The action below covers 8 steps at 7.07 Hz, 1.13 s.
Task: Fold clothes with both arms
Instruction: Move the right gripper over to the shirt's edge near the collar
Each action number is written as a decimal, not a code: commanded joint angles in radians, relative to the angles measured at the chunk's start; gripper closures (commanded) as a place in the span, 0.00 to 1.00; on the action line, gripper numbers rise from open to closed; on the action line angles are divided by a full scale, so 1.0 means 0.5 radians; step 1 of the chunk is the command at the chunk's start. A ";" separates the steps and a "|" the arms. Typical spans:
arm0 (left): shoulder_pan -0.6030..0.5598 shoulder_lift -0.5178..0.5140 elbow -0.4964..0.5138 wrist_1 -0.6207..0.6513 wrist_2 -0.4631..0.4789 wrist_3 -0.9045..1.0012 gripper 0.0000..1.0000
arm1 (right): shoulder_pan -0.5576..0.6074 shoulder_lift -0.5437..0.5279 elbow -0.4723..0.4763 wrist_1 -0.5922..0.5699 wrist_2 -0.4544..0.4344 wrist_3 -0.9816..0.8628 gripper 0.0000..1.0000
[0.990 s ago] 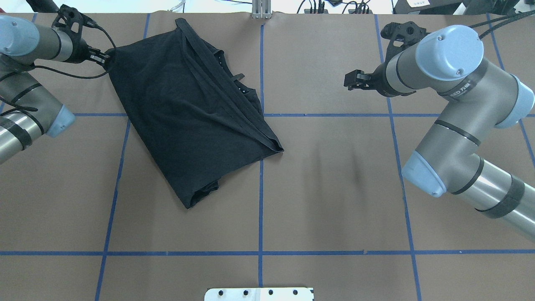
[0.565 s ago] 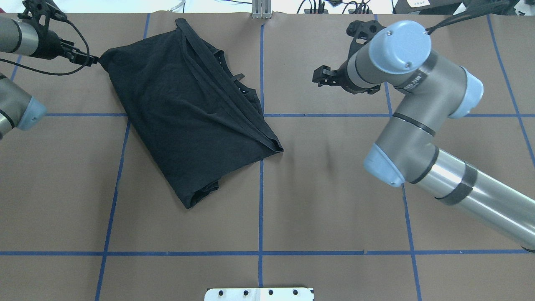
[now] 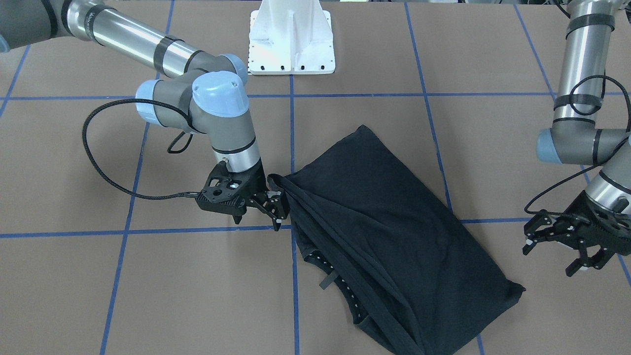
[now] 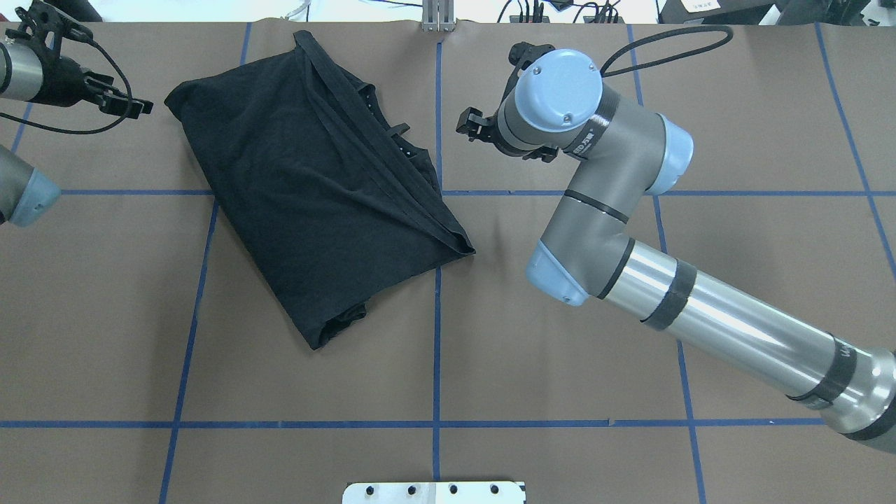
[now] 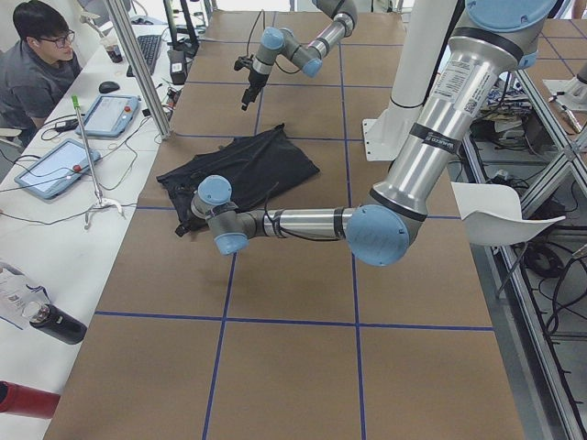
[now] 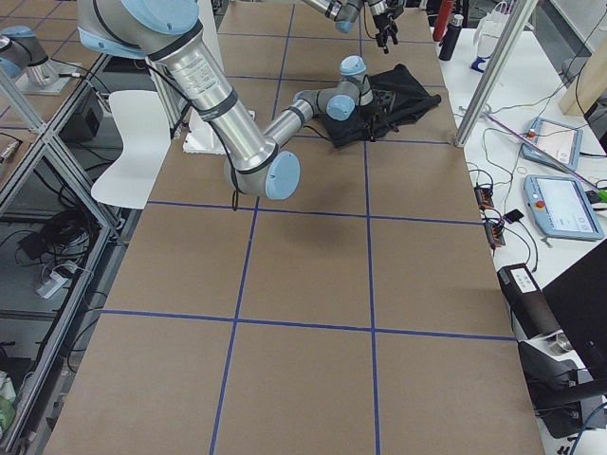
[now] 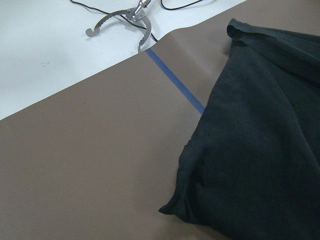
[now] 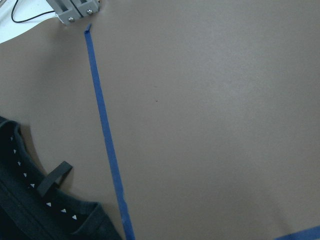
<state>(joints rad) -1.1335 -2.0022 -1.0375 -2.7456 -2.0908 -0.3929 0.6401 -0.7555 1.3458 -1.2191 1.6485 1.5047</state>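
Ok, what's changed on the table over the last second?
The left claw let go of the T-shirt at its far left corner and backed off to the left, now open. The right claw swung left, toward the collar side. Otherwise the T-shirt lies as it did.

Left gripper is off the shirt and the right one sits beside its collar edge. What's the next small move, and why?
Probably ease the right gripper down onto the T-shirt edge by the collar, then close. Its jaws look open and empty, just short of the cloth; the left gripper is open and clear of the far corner.
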 commanded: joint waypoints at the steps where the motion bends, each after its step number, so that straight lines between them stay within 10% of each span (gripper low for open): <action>1: 0.000 0.007 -0.005 0.000 0.000 -0.006 0.00 | -0.117 0.084 -0.124 0.042 -0.143 0.190 0.17; 8: 0.000 0.019 -0.002 0.000 0.000 -0.003 0.00 | -0.274 0.130 -0.351 0.257 -0.370 0.203 0.44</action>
<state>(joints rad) -1.1336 -1.9933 -1.0385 -2.7458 -2.0908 -0.3944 0.5090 -0.6919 1.1740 -1.0912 1.4693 1.6061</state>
